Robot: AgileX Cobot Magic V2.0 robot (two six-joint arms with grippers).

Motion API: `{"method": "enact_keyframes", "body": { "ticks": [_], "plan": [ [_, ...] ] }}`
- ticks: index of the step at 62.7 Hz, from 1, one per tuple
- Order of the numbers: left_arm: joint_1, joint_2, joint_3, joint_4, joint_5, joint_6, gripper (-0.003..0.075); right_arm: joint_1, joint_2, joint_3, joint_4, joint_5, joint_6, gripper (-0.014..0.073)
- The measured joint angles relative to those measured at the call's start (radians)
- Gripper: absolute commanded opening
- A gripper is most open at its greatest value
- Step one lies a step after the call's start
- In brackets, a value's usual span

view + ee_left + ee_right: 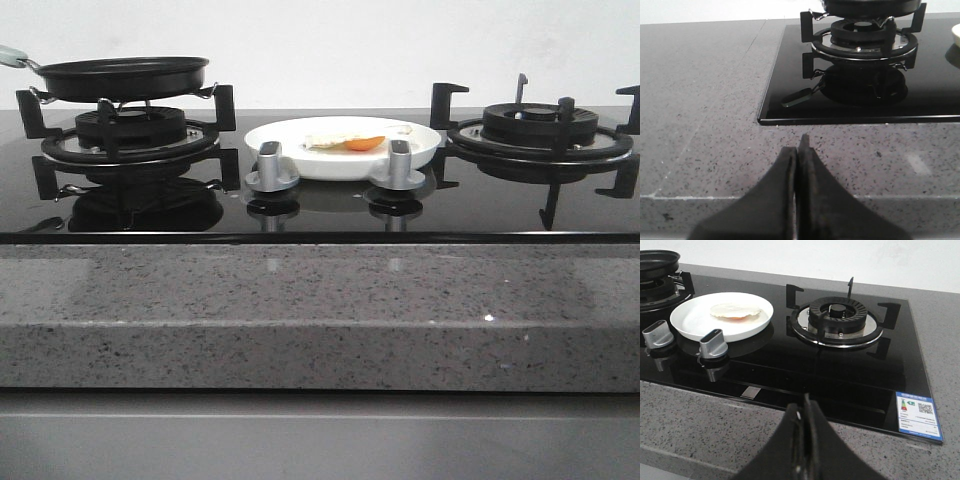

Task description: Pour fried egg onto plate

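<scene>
The speckled grey table (320,310) carries a black glass hob (805,370), and by the look of things the pour is done: the fried egg (735,312) lies on the white plate (690,325) between the two burners, with the frying pan (120,75) parked on the left burner (130,130). Both the left hand (797,150) and right hand (805,412) hang low over the table's front edge, fingers pressed together on nothing. I judge no further move is called for; only the two knobs (272,168) stand just before the plate.

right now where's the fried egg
In the front view the fried egg lies on the white plate at the middle of the cooktop, between the two burners, just behind the two silver knobs.
</scene>
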Motion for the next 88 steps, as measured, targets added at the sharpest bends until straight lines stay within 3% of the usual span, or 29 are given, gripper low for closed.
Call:
{"method": "enact_keyframes", "body": {
  "ticks": [11,64,72,88],
  "plan": [
    [0.006,0.000,0.000,-0.046,-0.065,0.000,-0.0020,0.000,0.000,0.000,0.000,0.000,0.000,-0.0118],
    [0.006,0.000,0.000,-0.055,-0.071,-0.002,-0.0020,0.000,-0.002,0.004,-0.002,-0.003,0.000,-0.0118],
    [0.006,0.000,0.000,-0.055,-0.071,-0.002,-0.0020,-0.007,-0.012,0.069,-0.023,-0.122,0.000,-0.0118],
    [0.006,0.000,0.000,-0.055,-0.071,-0.002,-0.0020,-0.102,-0.120,0.370,-0.028,-0.372,0.025,-0.0118]
  ]
}}
